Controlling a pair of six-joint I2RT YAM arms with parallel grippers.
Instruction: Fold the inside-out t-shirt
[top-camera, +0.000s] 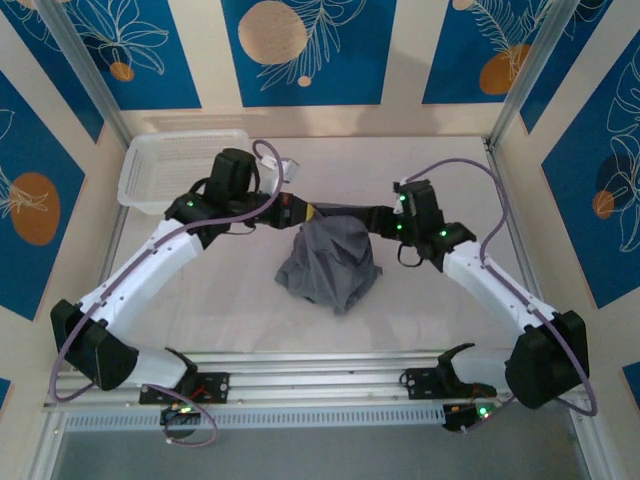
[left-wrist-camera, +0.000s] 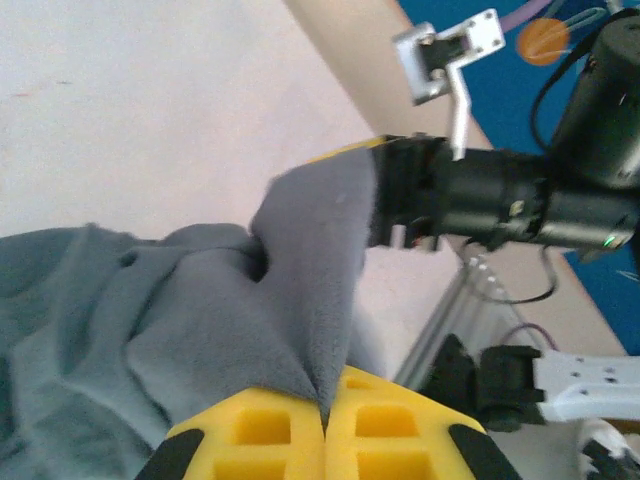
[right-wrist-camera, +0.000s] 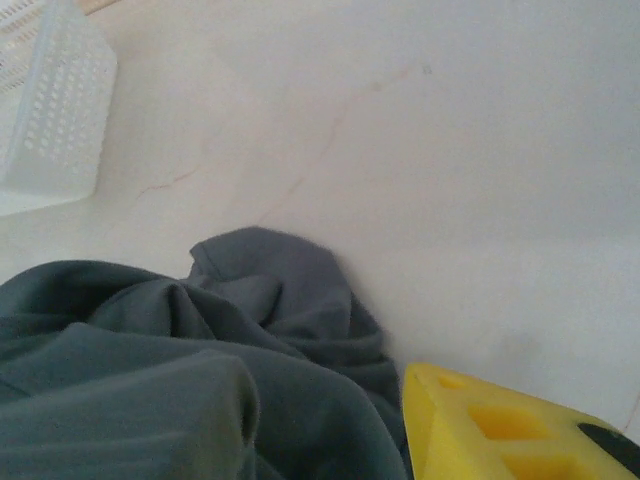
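Right now the inside-out t-shirt (top-camera: 330, 268) sits bunched in a grey heap on the pale table (top-camera: 230, 300), well apart from the white basket (top-camera: 140, 188), off to the basket's right and nearer the arm bases than it is. Its top is drawn up into a peak while the rest slumps in loose folds. Both arms reach in and meet over that peak, on the side of the heap that faces the basket's end of the table. The left gripper (top-camera: 303, 212) is the closer of the two to the basket. Seen from its own wrist, the left gripper (left-wrist-camera: 325, 405) has its yellow fingers (left-wrist-camera: 265, 430) pressed together with a ridge of the grey t-shirt (left-wrist-camera: 200, 330) pinched in the seam between them. From there a strip of cloth runs straight up to the mouth of the right gripper (left-wrist-camera: 380, 195), which lies just beyond, farther from the basket. The cloth reaches its fingers, but they are not clamped on it. From the right wrist, one yellow finger (right-wrist-camera: 500, 430) shows beside the crumpled shirt (right-wrist-camera: 200, 380), with the mesh-sided basket (right-wrist-camera: 55, 120) standing apart across bare table.
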